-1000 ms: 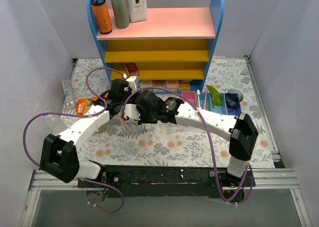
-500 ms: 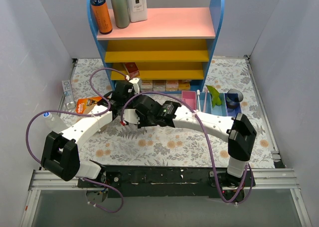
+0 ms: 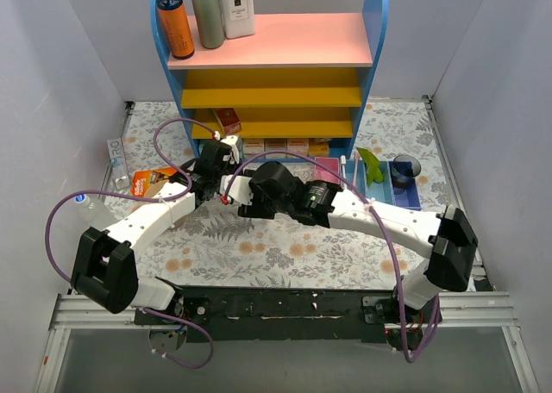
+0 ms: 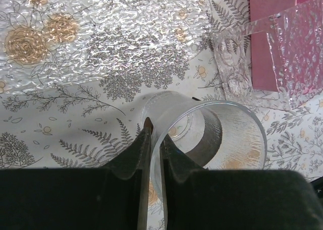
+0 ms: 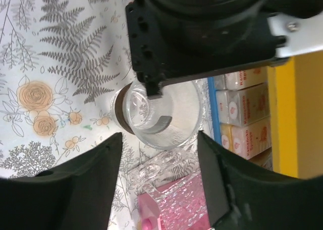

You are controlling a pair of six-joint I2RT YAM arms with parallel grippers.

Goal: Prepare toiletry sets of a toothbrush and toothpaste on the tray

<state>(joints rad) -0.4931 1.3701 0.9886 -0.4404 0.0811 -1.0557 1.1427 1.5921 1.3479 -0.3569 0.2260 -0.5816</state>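
Observation:
My left gripper point(image 4: 153, 134) is shut on the rim of a see-through round cup point(image 4: 212, 134) with a dark band, held tilted just above the flowered cloth. My right gripper point(image 5: 159, 139) stands open around the same cup point(image 5: 156, 114), its fingers apart from the cup's sides. The clear textured tray point(image 4: 101, 33) lies beyond the cup in the left wrist view. In the top view a white toothbrush point(image 3: 343, 173) and green toothpaste point(image 3: 371, 165) sit at the bins right of both grippers, which meet near the shelf's foot point(image 3: 226, 173).
A second clear textured piece point(image 4: 267, 63) overlaps the pink bin point(image 4: 272, 8). A dark cup point(image 3: 404, 167) stands in the blue bin point(image 3: 407, 193). The blue shelf unit point(image 3: 272, 74) holds bottles and small boxes point(image 5: 242, 109). An orange packet point(image 3: 147, 182) lies at left.
My right gripper has opened and let go of the cup, and its arm has swung to the right. The left gripper keeps its hold on the cup's rim.

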